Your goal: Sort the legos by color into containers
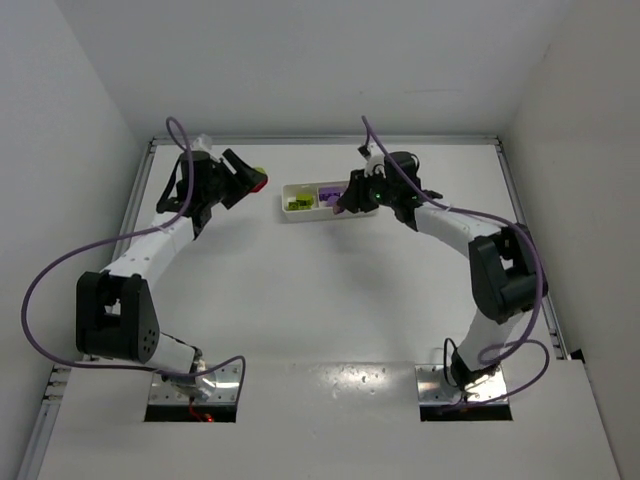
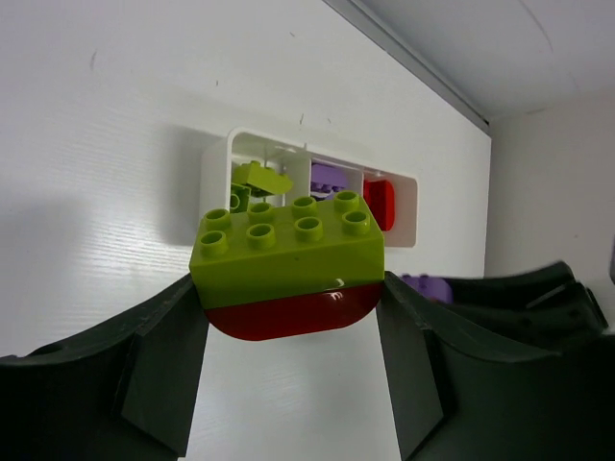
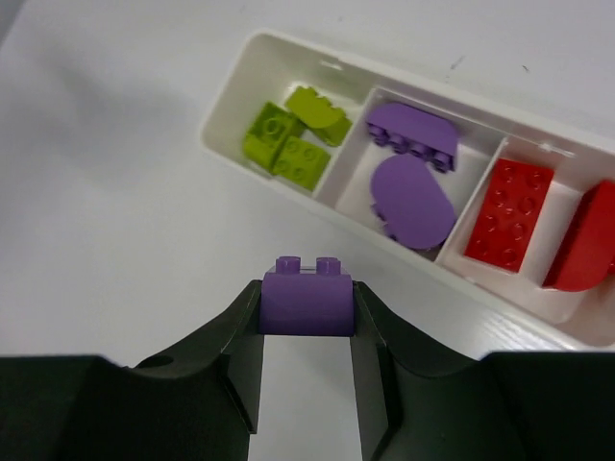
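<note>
Your left claw [image 2: 285,288] is about half open. It has its two fingers pressed on the sides of a lime green brick [image 2: 288,240]. A red brick [image 2: 288,315] with a round bottom is stuck under the green one, right between the fingers too. Seen from above, this claw is off to the left of the white tray [image 1: 290,216] and does not touch it.

Your right claw [image 3: 307,305] is almost shut and pinches a small purple brick [image 3: 307,298]. The brick sits right at the fingertips with its bumps up. It is just beside the tray's long wall, on the outside, near the spot where the green box and the purple box meet.

In the tray, green bricks [image 3: 288,144] lie in the left box. Two purple pieces [image 3: 413,187] lie in the middle box. Two red pieces [image 3: 509,221] lie in the right box.
</note>
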Motion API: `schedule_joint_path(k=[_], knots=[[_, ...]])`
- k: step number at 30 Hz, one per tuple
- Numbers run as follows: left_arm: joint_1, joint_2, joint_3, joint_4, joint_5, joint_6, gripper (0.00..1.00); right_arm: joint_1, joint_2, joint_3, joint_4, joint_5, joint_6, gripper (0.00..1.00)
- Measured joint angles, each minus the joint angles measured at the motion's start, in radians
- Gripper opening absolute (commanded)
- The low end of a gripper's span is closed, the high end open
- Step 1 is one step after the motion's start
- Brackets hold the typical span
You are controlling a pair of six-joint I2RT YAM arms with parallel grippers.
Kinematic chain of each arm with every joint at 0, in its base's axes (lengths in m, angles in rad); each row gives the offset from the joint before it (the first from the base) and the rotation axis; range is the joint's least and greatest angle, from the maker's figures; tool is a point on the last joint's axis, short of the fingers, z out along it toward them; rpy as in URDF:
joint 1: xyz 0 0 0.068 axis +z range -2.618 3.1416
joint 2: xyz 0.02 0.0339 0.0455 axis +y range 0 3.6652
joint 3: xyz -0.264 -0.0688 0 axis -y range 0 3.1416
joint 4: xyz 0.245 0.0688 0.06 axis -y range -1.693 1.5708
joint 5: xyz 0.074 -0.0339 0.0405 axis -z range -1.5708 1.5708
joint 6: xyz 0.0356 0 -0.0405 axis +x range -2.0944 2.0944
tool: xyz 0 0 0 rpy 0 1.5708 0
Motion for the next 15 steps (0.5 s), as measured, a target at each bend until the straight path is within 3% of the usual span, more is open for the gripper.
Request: schedule_joint_path(k=[15], knots=[[-0.012,0.028,0.008,-0.014,0.037,0.06,0.0,-0.026,0.287,0.244,-0.032,0.02,0.042,0.0]])
